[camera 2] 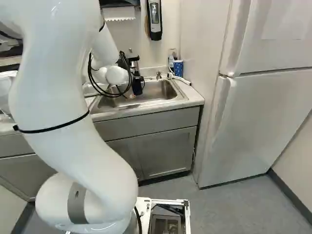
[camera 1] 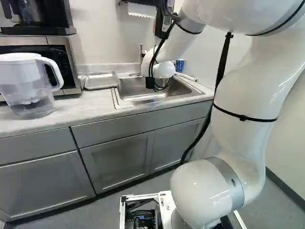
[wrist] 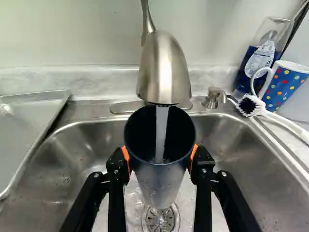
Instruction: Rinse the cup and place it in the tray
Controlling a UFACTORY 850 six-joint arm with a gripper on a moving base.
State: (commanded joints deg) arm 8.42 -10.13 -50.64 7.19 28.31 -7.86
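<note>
Over the sink [camera 2: 165, 92], my gripper [camera 2: 138, 85] shows as a dark shape at the arm's end in the right base view. In the wrist view the gripper [wrist: 161, 158] grips the dark cup [wrist: 161, 181] from two sides, an orange pad against each wall. The cup's open mouth faces up, slightly tipped toward the camera, directly beneath the faucet [wrist: 165, 70]. A stream of water [wrist: 161, 130] runs from the spout into it. The metal tray [camera 1: 101, 80] lies on the counter beside the sink, also partly visible in the wrist view.
Beyond the soap pump [wrist: 212, 98] stand a spotted cup [wrist: 286, 87], a blue soap bottle [wrist: 256, 60] and a white brush [wrist: 250, 105]. A water pitcher [camera 1: 28, 88] stands on the counter before the microwave. A refrigerator [camera 2: 258, 117] borders the counter.
</note>
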